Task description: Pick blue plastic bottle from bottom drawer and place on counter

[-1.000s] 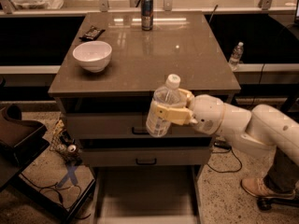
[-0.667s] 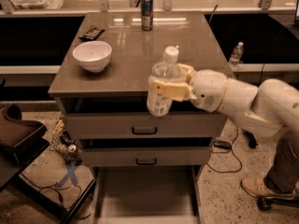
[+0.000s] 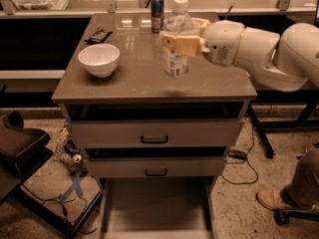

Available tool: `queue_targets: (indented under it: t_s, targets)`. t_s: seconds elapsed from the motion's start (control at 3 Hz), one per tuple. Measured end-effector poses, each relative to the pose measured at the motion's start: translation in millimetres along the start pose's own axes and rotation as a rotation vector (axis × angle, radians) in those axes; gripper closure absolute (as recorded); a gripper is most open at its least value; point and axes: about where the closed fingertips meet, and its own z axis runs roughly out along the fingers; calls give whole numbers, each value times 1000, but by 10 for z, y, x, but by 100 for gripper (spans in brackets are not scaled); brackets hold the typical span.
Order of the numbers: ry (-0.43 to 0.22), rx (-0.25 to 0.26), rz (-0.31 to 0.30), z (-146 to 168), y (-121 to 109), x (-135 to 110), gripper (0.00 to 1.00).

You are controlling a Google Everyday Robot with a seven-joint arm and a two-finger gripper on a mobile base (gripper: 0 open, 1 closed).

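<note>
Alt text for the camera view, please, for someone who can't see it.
The gripper, reaching in from the right, is shut on the blue plastic bottle and holds it upright over the counter. A white bowl and a drink can stand on the counter; below, the bottom drawer is pulled out.

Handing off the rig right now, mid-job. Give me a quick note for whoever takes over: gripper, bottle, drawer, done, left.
Gripper: shut on the blue plastic bottle from its side, above the right half of the counter.
Bottle: upright, right of the white bowl, nearer than the can; cannot tell whether its base touches the counter.
Bottom drawer: pulled open, bottle out of it.
Done: pick and carry. Left: lower, release, withdraw.
</note>
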Motion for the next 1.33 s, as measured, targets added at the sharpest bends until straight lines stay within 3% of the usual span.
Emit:
queue_targets:
  t_s: [0.33,0.67,1.33]
  targets:
    - [30,42,-11,83,-430,-15,100]
    - [30,42,-11,84,-429,-15,100]
    - [20,170,90,235,-1178,-111,100]
